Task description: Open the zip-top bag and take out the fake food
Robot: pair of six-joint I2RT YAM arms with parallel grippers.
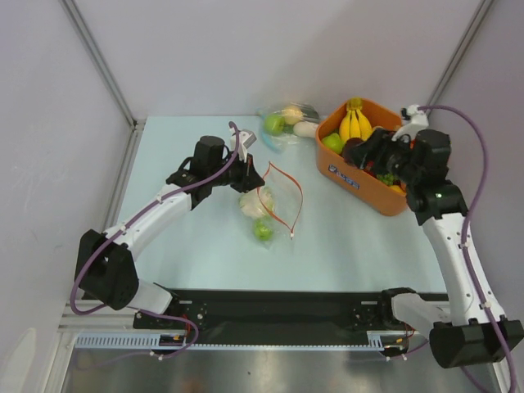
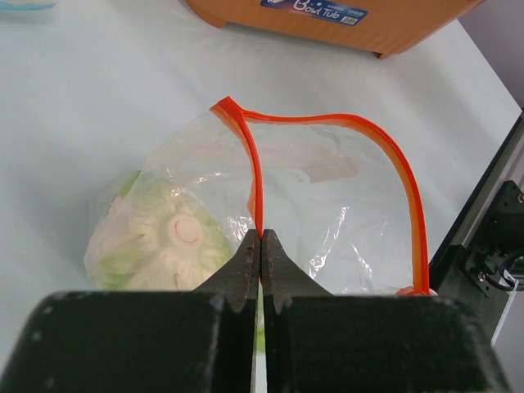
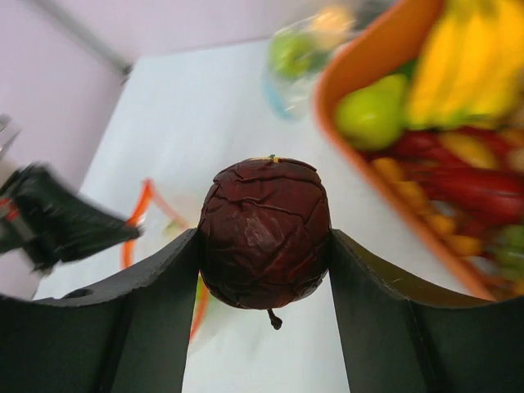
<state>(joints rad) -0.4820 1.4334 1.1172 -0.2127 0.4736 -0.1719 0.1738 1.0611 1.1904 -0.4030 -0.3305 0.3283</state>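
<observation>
so the step in hand looks like clearing one piece out while the mouth is held open. the left gripper (image 2: 260, 237) is closed tight on the orange zip strip (image 2: 393, 155), pinching one lip of the bag (image 2: 344, 205), which lies mid-table, left of the tub (image 1: 360, 184). the right gripper (image 3: 264, 246) clamps the maroon piece (image 3: 262, 213) between both fingers, up at the far right by the tub. to do this well, i judge the right arm should bring the piece well over the tub's inside before it opens, and low, since a round toy let go at the rim may roll back onto the table (image 1: 180, 246). the left pinch should stay firm and a little raised, so the strip stands in a wide loop and the next reach goes in without snagging the crinkly plastic; a pull too hard would drag the whole bag along. as for what holds what: the bag has the cauliflower (image 2: 164, 237) in it, stem end up toward the wrist camera, and a green piece (image 1: 263, 230) sits at its near end, though whether inside the plastic or just beside it i cannot tell. the tub carries bananas (image 1: 355, 123), a green apple (image 1: 332, 142) and some red and yellow bits, too blurred to name. a second clear bag (image 1: 286, 123) lies at the far edge, just left of the tub, with a green fruit and pale pieces inside.
</observation>
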